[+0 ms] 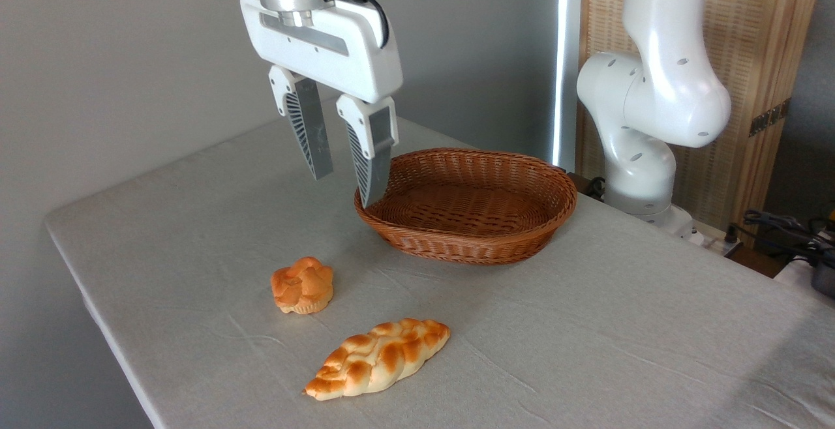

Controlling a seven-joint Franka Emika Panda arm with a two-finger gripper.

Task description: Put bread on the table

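Note:
The bread (378, 357), a long braided loaf with pointed ends and browned bumps, lies flat on the table (620, 325) near its front edge. The table wears a wrinkled light grey cloth. My gripper (344, 189) hangs well above the cloth, up and behind the loaf, just left of the basket's rim. It is open, and nothing sits between its two grey ribbed fingers (373, 162).
A brown oval wicker basket (466, 204) stands empty behind the loaf. A small round orange bun (302, 285) sits to the left of the loaf. The arm's white base (642, 122) rises at the table's back right, with cables (783, 227) beyond it.

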